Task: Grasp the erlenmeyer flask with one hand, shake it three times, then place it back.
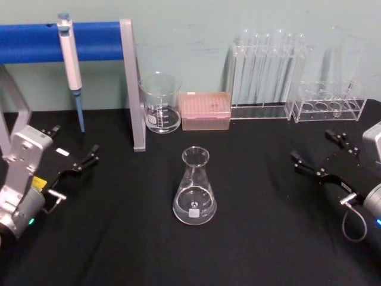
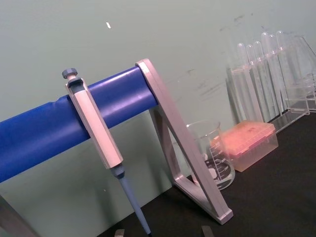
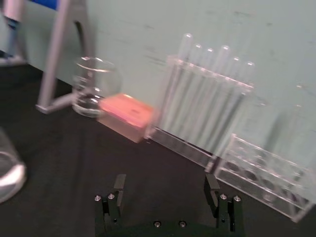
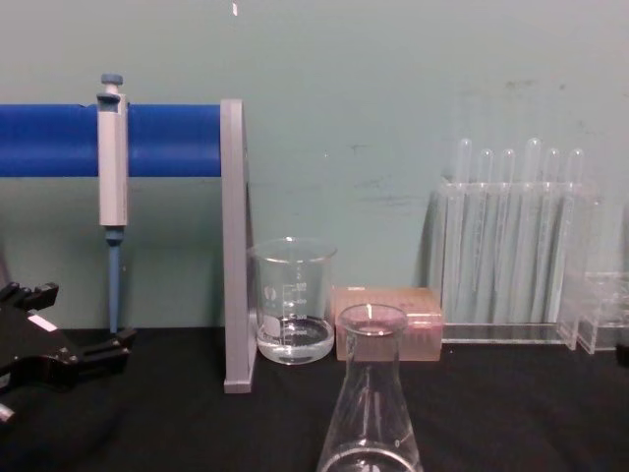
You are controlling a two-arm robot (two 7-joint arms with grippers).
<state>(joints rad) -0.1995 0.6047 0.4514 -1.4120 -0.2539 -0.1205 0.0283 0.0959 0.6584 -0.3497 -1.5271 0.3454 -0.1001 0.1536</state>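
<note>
The flask (image 1: pixel 194 187) stands upright on the black table (image 1: pixel 119 238), near the middle and on its own, with its narrow neck up and white marks near the wide base. In the chest view the flask (image 4: pixel 371 408) rises at the bottom edge, in front of the pink tip box (image 4: pixel 388 320). Nothing touches it. The left gripper (image 1: pixel 74 139) rests low over the table at the left, well apart from the flask, its two black fingers spread wide and holding nothing; the chest view shows the left gripper (image 4: pixel 86 315) at the left edge, just in front of the pipette's tip. The right gripper (image 1: pixel 312 146) sits at the right side, also well away from the flask, its fingers parted and empty. Its wrist view shows the right gripper (image 3: pixel 165 185) with both fingers far apart over bare table, and the rounded base of the flask (image 3: pixel 7 173) at one edge. Along the back wall stand a beaker (image 1: pixel 159 102), the tip box (image 1: pixel 205 110) just beside it, a rack of tall test tubes (image 1: pixel 265 74) and a lower clear rack (image 1: pixel 330 104) next to that. A pipette (image 1: pixel 71 65) hangs from a blue bar (image 1: pixel 30 42) held by a grey stand (image 1: pixel 132 83) whose foot rests on the table left of the beaker.
</note>
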